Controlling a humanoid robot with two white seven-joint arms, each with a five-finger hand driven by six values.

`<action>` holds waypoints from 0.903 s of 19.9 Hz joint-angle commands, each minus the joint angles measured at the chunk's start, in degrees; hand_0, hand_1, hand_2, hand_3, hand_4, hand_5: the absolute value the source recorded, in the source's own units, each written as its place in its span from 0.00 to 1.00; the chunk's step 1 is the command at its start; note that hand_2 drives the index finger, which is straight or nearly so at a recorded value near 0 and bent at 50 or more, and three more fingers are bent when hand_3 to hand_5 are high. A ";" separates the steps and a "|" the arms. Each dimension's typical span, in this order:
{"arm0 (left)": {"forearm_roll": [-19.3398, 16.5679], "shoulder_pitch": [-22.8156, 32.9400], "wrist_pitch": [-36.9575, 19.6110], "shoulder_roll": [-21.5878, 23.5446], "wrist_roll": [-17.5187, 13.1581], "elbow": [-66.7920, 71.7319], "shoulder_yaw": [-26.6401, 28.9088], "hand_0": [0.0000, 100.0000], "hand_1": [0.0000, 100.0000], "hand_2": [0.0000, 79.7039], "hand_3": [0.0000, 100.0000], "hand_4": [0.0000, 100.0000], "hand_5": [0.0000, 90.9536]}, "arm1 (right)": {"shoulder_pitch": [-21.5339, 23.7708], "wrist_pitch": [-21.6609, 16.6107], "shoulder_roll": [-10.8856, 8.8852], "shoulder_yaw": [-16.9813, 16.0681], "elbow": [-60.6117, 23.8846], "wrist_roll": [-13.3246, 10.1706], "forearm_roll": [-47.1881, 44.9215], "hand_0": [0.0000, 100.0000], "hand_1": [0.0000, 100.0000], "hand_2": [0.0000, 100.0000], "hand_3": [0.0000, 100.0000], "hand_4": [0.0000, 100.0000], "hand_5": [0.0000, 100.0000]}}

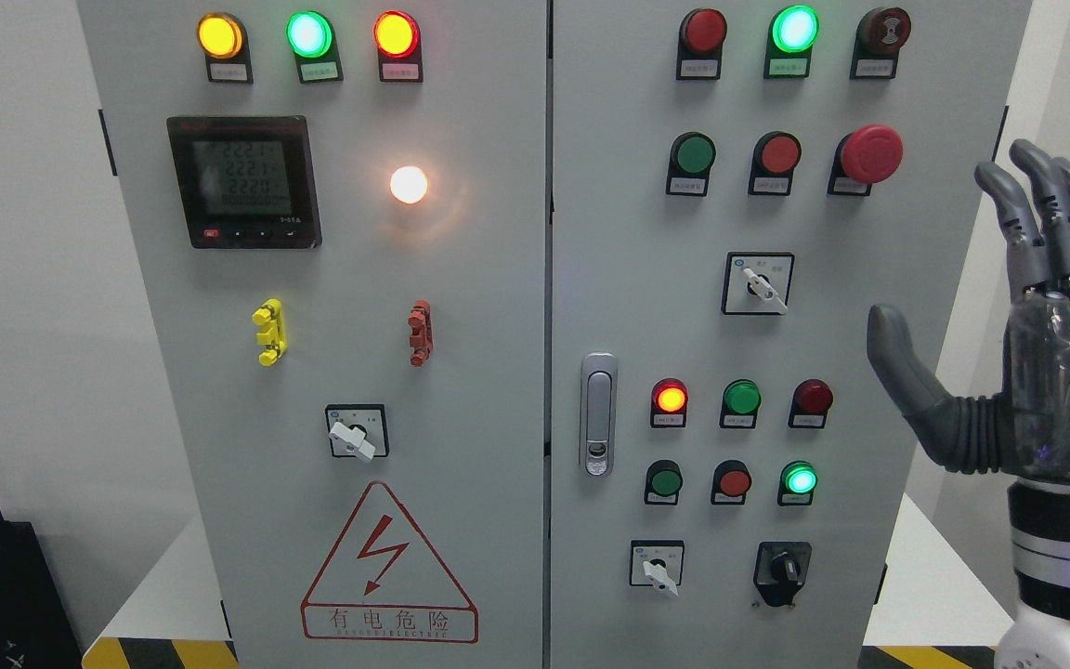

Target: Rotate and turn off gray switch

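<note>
Three pale grey rotary switches sit on the grey cabinet: one on the left door (352,437), one at mid-height on the right door (763,286) and one low on the right door (658,571). All three handles point down to the right. A black rotary switch (784,569) sits beside the low one. My right hand (958,246) is raised at the right edge, palm toward the panel, with its fingers (1046,214) spread and its thumb out. It is open, holds nothing and touches no switch. It stands to the right of the mid-height switch.
Lit and unlit lamps and push buttons fill the right door, with a red mushroom button (871,153) near my fingers. A door latch (598,413) sits by the centre seam. The left door carries a meter (243,181), yellow (270,332) and red (420,333) clips and a warning triangle (389,567).
</note>
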 commanded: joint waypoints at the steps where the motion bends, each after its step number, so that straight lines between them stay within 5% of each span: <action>1: 0.00 0.00 0.00 -0.01 0.02 -0.01 1.85 0.12 0.39 0.00 0.00 0.00 0.00 | 0.02 0.03 -0.02 -0.02 0.04 0.14 -0.04 0.38 0.15 0.04 0.10 0.00 0.00; 18: 0.00 0.00 0.00 -0.01 0.02 -0.01 1.85 0.12 0.39 0.00 0.00 0.00 0.00 | -0.07 0.11 -0.11 0.07 0.40 0.14 -0.04 0.36 0.15 0.02 0.09 0.00 0.00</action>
